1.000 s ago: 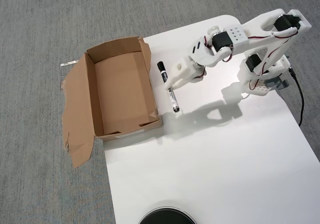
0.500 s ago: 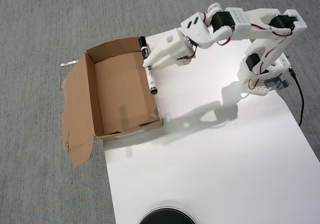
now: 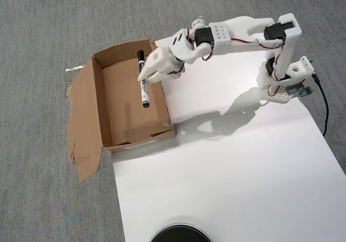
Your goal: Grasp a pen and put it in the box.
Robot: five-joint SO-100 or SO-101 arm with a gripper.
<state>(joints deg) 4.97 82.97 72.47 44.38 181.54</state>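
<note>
In the overhead view, the gripper (image 3: 144, 75) is clamped on the pen (image 3: 143, 80), its white fingers (image 3: 152, 65) pressed against the barrel just below the black cap, with the dark tip end pointing toward the bottom of the view. The pen hangs over the inside of the box (image 3: 97, 104), near its right-hand wall, and the box sits on the white table (image 3: 227, 166), at its left edge.
</note>
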